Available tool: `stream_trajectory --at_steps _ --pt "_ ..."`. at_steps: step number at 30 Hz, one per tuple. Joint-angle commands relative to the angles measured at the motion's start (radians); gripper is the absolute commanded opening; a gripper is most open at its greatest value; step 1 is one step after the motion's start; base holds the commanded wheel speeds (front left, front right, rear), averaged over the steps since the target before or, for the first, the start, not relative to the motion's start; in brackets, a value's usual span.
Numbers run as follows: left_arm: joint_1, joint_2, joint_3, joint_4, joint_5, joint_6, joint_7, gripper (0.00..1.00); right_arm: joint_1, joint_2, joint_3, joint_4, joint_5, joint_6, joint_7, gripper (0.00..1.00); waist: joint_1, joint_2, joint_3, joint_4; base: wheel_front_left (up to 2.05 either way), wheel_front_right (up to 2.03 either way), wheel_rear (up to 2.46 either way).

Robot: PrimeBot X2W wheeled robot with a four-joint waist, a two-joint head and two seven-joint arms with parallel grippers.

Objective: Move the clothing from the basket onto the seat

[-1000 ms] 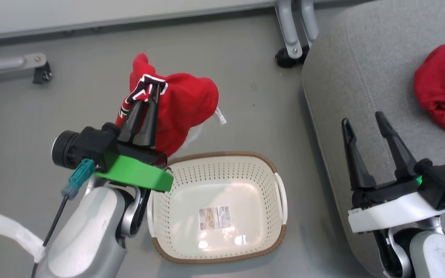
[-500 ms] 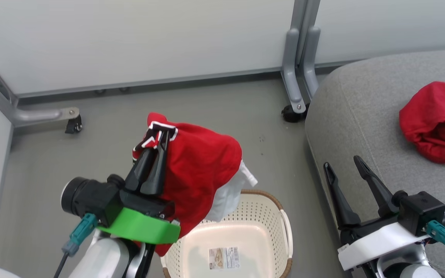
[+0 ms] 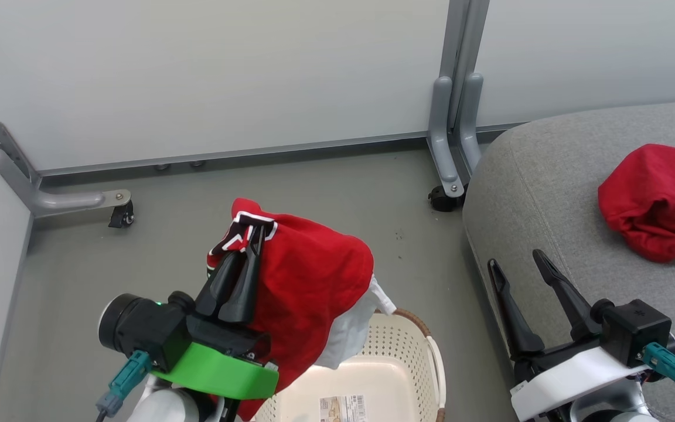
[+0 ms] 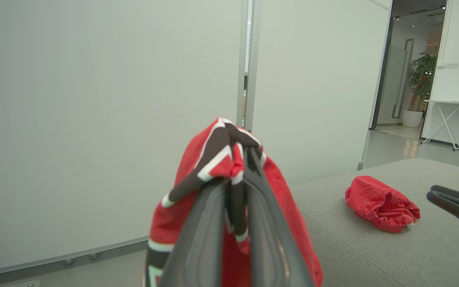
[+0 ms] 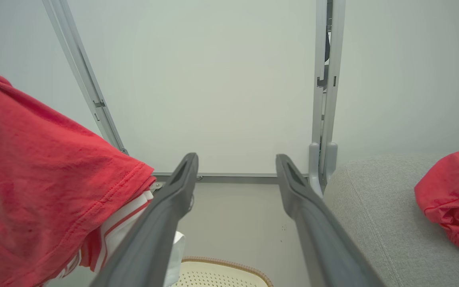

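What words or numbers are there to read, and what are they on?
Sticker in the basket: the print is too small to read.
Jersey: black-and-white marks, bunched up, cannot be read.
No word or number here can be read for sure.

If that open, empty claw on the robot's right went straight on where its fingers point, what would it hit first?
Probably the pale grey-white wall panel, near its grey bottom rail; the right gripper has nothing nearer between its open fingers. Depth is hard to judge.
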Motion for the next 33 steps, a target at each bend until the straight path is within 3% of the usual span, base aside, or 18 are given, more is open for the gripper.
stream_trajectory --at_steps 1,13,26,33 --pt "0.011 0.006 0.000 -0.005 0.000 0.004 0.000 0.00 0.000 0.001 -0.001 -0.003 0.007 0.000 -0.001 1.00 0.0001 0.0000 0.001 0.000 0.00 0.00 0.00" --pt "-0.023 -0.001 -0.012 -0.003 0.002 -0.007 -0.002 0.00 -0.014 0.004 0.043 0.014 0.013 0.000 0.007 1.00 0.0001 0.0000 0.018 0.015 0.00 0.00 0.00" --pt "-0.080 -0.019 -0.059 0.003 0.021 -0.036 0.012 0.00 -0.234 -0.001 0.383 0.217 0.114 0.000 -0.050 1.00 0.0001 0.0000 0.074 0.064 0.00 0.00 0.00" --pt "-0.098 -0.027 -0.085 0.008 0.028 -0.050 0.014 0.00 -0.378 0.012 0.508 0.345 0.170 0.000 -0.105 1.00 0.0001 0.0000 0.090 0.082 0.00 0.00 0.00"
